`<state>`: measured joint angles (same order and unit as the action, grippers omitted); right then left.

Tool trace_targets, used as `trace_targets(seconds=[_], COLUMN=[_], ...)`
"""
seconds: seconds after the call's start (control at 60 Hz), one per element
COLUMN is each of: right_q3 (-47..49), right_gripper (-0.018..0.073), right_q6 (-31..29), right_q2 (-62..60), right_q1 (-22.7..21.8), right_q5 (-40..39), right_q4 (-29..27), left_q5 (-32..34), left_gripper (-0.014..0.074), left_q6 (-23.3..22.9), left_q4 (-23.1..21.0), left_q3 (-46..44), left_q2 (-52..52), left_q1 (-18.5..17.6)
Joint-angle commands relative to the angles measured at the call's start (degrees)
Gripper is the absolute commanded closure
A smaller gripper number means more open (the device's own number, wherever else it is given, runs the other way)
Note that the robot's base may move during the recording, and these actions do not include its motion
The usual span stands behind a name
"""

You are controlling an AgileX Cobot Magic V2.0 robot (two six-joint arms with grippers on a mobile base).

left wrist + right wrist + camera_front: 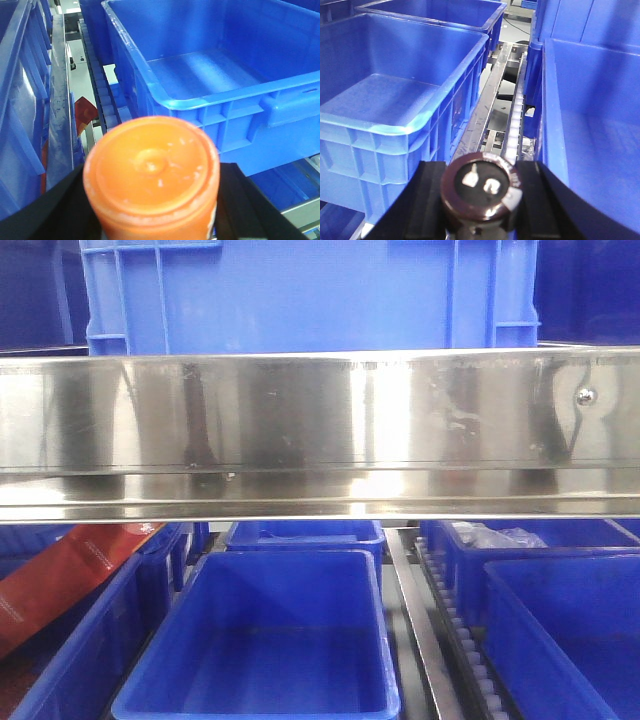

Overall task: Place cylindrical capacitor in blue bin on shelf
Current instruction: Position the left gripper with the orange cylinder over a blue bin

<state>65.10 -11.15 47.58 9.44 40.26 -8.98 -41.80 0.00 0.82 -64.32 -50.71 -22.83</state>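
Note:
The cylindrical capacitor (481,187), dark brown with two shiny terminals on its face, sits between the black fingers (422,200) of my right gripper (481,194), which is shut on it. It hovers over a roller track (515,115) between an empty blue bin (380,127) on the left and another blue bin (555,150) on the right. My left gripper (152,200) is shut on an orange cylinder (152,170), close to the near corner of an empty blue bin (235,95). The shelf's shiny steel rail (320,425) spans the front view, where neither gripper shows.
A large blue crate (300,290) stands on the upper level. Below the rail are an empty bin (150,695), a bin holding clear plastic (445,560), a roller track (455,630) and a red strip (70,570) at left.

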Motion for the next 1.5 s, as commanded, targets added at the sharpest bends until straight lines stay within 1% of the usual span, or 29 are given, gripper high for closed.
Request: trace_targets(seconds=[0.0, 0.4, 0.517, 0.55, 0.683, 0.767, 0.867, 0.933, 1.05, 1.15, 1.25, 1.4, 1.483], right_q3=[0.08, 0.08, 0.08, 0.08, 0.08, 0.08, 0.08, 0.08, 0.08, 0.08, 0.08, 0.08, 0.08], right_gripper=[0.0727, 0.0727, 0.0727, 0.0727, 0.0727, 0.0727, 0.0727, 0.0727, 0.0727, 0.0727, 0.0727, 0.0727, 0.0727], right_q6=[-0.32, -0.32, -0.32, -0.32, -0.32, -0.32, -0.32, -0.32, -0.32, -0.32, -0.32, -0.32, -0.32], right_q2=[-0.19, -0.19, -0.19, -0.19, -0.2, -0.2, -0.2, -0.2, -0.2, -0.2, -0.2, -0.2, -0.2], right_q1=[-0.01, -0.01, -0.01, -0.01, -0.01, -0.01, -0.01, -0.01, -0.01, -0.01, -0.01, -0.01, -0.01], right_q5=[-1.81, -1.81, -1.81, -1.81, -2.18, -2.18, -2.18, -2.56, -3.96, -4.1, -4.19, -4.19, -4.19], right_q4=[0.27, 0.27, 0.27, 0.27, 0.27, 0.27, 0.27, 0.27, 0.04, -0.45, -0.78, -0.91, -1.66], left_q5=[1.21, 1.2, 5.11, 5.12, 1.34, -2.84, -5.7, -7.28, -9.0, -9.0, -6.66, -1.52, -0.27], left_gripper=[0.0707, 0.0707, 0.0707, 0.0707, 0.0707, 0.0707, 0.0707, 0.0707, 0.0707, 0.0707, 0.0707, 0.0707, 0.0703], left_q6=[0.0, 0.0, 0.0, 0.0, 5.85, 6.62, 8.83, 10.39, 10.75, 10.99, 10.99, 10.99, 10.99], left_q4=[-0.25, -0.43, -0.82, -0.01, -0.82, -1.71, -3.52, -4.8, -4.9, -4.77, -4.67, -4.79, -4.79], left_q3=[-0.52, -0.52, -1.08, -2.04, -11.32, -21.34, -30.39, -36.05, -45.35, -49.86, -52.24, -52.83, -52.83], left_q2=[0.28, 0.28, -0.52, -1.18, -8.45, -15.58, -23.63, -28.68, -37.69, -44.28, -49.79, -55.71, -57.98], left_q1=[-0.42, -0.42, -0.42, -0.42, -0.42, -0.42, -0.53, -1.72, -5.04, -7.2, -8.43, -8.52, -8.52])
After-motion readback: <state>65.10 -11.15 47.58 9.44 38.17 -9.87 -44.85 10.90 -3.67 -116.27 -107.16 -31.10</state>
